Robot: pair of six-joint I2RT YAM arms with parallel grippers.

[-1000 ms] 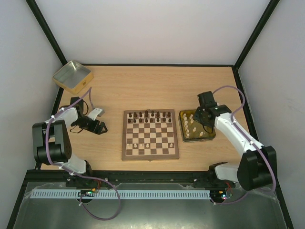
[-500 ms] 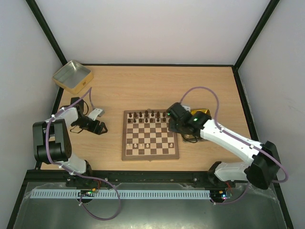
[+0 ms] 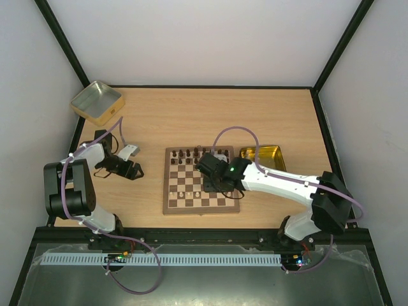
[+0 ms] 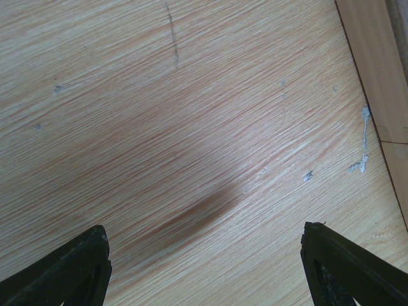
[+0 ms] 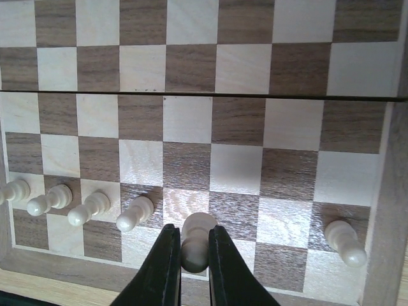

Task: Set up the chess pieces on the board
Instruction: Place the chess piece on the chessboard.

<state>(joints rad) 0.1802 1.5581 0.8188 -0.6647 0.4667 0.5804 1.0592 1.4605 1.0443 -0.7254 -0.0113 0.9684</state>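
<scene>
1. The right gripper [image 5: 190, 234] has its jaws pressed nearly together on one cream pawn [image 5: 194, 250], pinching its body. The base shows just past the fingertips [image 5: 167, 237].
2. The pawn hangs low over the board [image 5: 236, 121], in the second rank from the near edge. It is just beside the last of four cream pawns [image 5: 135, 215] that stand in a line to its left. Whether its base touches the wood, I cannot tell.
3. A lone cream piece [image 5: 344, 241] stands well apart on the right of the same rank, with bare squares between.
4. Handling, as a judgement: the pawn is light, stiff turned wood, smooth and rounded. It can slip or twist in a loose pinch and topple if released off level. The narrow waist under the head looks like the surest hold, and the neighbour is near enough to be knocked.
5. In the top view, dark chessmen [image 3: 197, 153] line the far rank, and a gold tin [image 3: 271, 153] lies just right of the board.
6. The left gripper [image 4: 204, 268] is spread wide and holds nothing, over the bare table [image 4: 191, 127], well apart from the board.
</scene>
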